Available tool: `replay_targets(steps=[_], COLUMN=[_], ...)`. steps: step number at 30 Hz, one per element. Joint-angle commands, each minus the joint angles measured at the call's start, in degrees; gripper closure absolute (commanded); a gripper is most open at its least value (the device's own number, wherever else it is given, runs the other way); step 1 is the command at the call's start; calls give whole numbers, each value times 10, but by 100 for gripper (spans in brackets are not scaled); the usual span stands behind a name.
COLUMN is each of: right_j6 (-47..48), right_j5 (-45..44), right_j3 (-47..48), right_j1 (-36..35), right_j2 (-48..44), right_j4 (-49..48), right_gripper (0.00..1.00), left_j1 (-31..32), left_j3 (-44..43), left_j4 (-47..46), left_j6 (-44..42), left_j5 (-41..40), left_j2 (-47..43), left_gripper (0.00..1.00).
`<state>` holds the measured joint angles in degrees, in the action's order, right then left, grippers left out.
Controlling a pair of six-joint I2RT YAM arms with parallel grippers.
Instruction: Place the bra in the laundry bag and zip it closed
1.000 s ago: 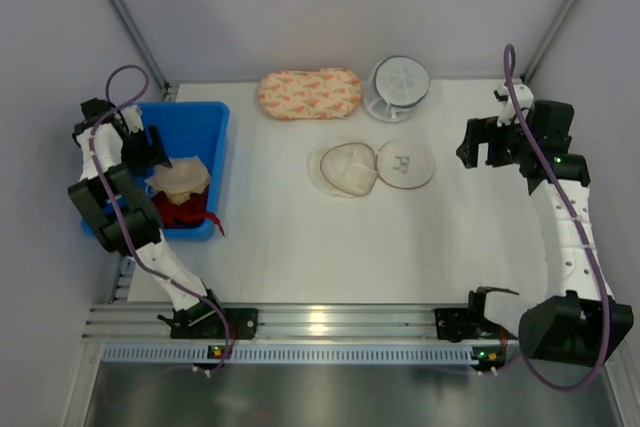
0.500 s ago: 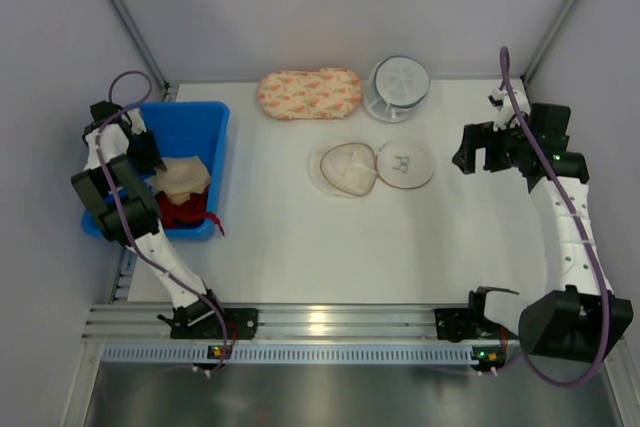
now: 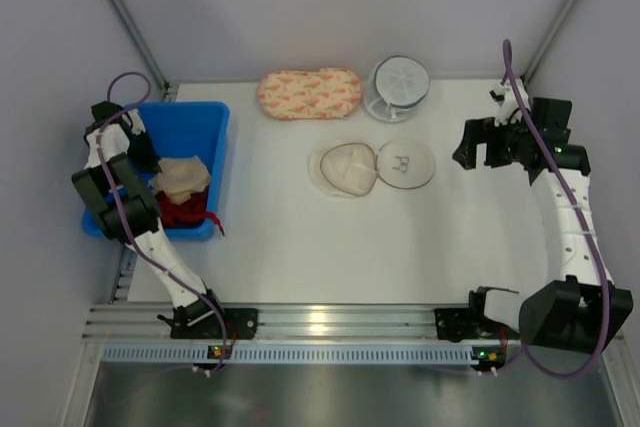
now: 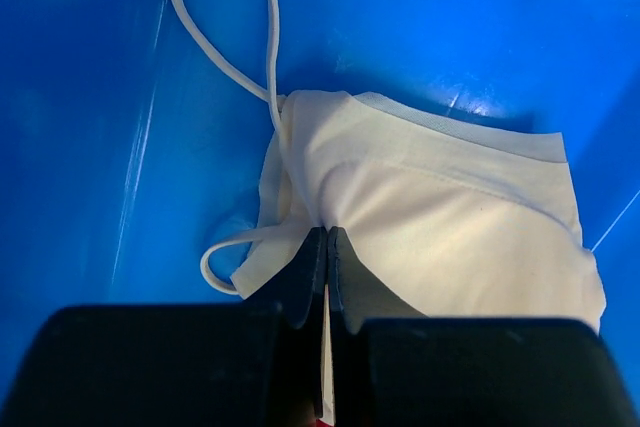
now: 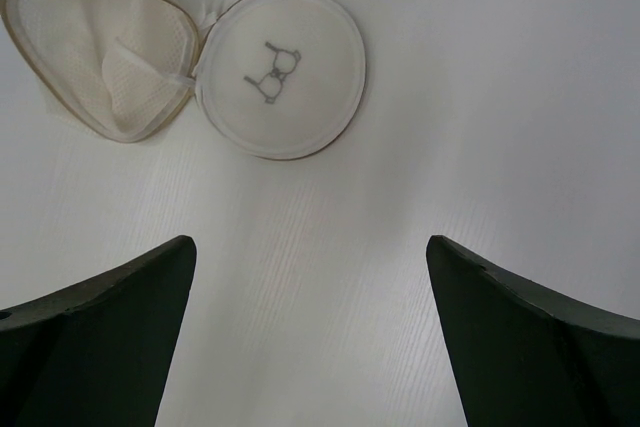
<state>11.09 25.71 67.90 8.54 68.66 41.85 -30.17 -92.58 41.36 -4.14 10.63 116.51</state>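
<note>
The beige bra [image 3: 183,177] lies in the blue bin [image 3: 196,123] at the left, on top of a red cloth [image 3: 181,212]. My left gripper [image 3: 152,160] reaches into the bin from its left side. In the left wrist view it [image 4: 327,239] is shut on a fold of the bra [image 4: 440,217], and thin straps trail off to the left. The laundry bag [image 3: 375,167] lies open mid-table as two mesh domes joined at one edge. My right gripper [image 3: 465,150] hovers to the right of it, open and empty [image 5: 310,247], with the bag [image 5: 280,72] ahead.
A peach floral pouch [image 3: 310,93] and a white round ribbed container [image 3: 400,87] sit along the back edge of the table. The blue bin's walls [image 4: 100,97] enclose the left gripper closely.
My left gripper has closed from open onto the bra fabric after settling lower in the bin. The right arm has shifted only slightly.
</note>
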Motion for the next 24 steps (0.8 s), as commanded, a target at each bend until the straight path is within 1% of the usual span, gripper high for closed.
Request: replay_targets(steps=[1,4,8,15,18,20,24], right_j6=[-4,-9,-13,-26,-30,-34,-37], right_j5=[12,15,21,34,37,40,43], right_j3=[29,32,38,56,60,59,56], right_j1=[12,12,12,11,11,11,11], right_j2=[5,8,16,30,31,31,30], right_j4=[-1,-2,-1,-1,-3,-3,-4], right_gripper=[1,0,1,1,1,1,1], left_j1=[1,1,3,35,67,99,163], left_j3=[-20,-22,-36,-83,-96,-104,-115], left_j4=[-21,-21,-21,-22,-22,-23,-37], left_j6=[6,7,11,-21,-45,-57,-80], left_j5=[-1,1,4,-56,-83,-98,-100], left_j2=[-25,-56,-120,-195,-224,-247,-287], left_gripper=[100,100,100,100,100,100,100])
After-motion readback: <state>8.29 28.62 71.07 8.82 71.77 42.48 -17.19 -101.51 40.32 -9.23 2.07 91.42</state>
